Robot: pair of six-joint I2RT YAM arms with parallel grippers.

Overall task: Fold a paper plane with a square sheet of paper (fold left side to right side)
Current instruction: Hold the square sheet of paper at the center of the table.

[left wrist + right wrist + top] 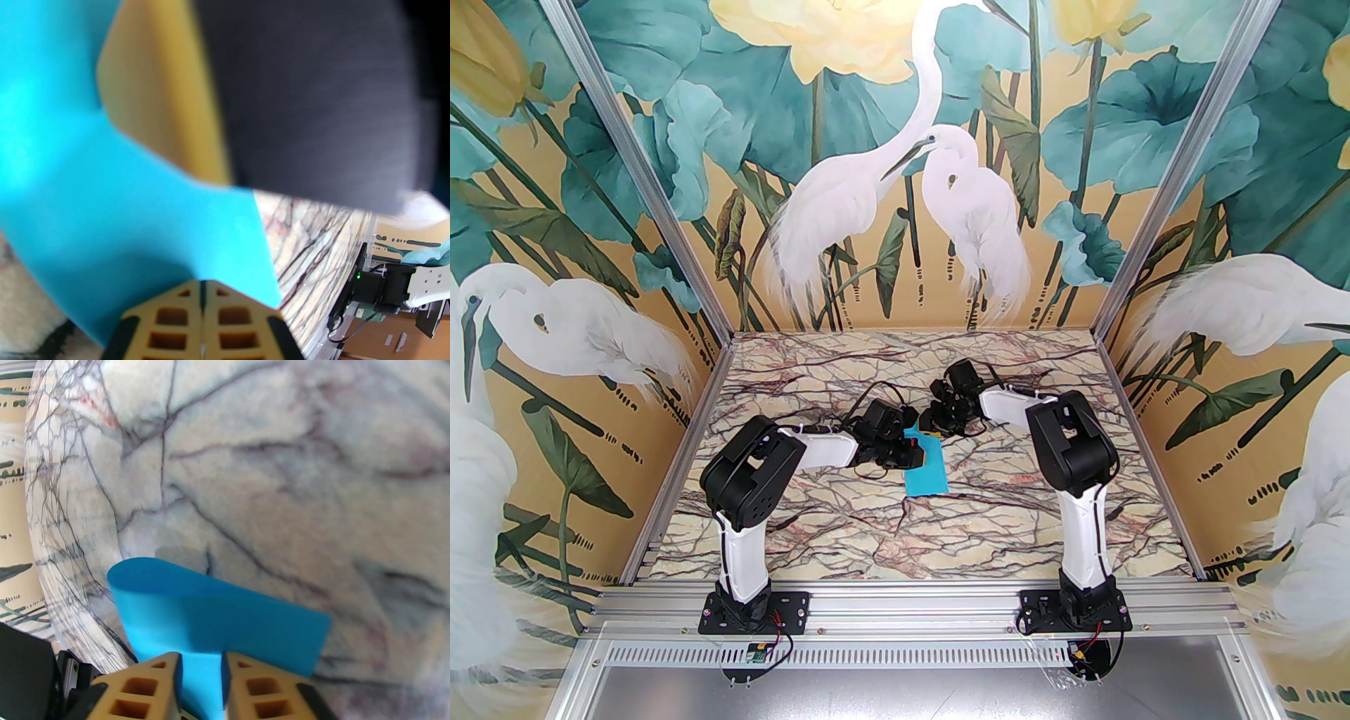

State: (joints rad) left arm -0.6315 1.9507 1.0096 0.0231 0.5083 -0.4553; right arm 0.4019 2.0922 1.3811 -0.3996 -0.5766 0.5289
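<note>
Thin, featherweight and limp: square sheet of paper (928, 478), sure to bend, to slide on smooth marble and to keep a crease wherever pinched hard. Best taken at a free edge or corner with a light pinch, then flattened along the fold rather than dragged. Plain turquoise-blue, doubled over on itself, with the fold a soft rounded loop in the right wrist view, not yet pressed sharp. Lying mid-bench (801, 506), between the two arms. Left end effector (202, 291) closed, tips together at the sheet's left side; whether pinching the paper or merely resting on it, hard to tell through the blur. Right end effector (201, 659) narrowly parted, paper showing in the gap, apparently unclamped.
</note>
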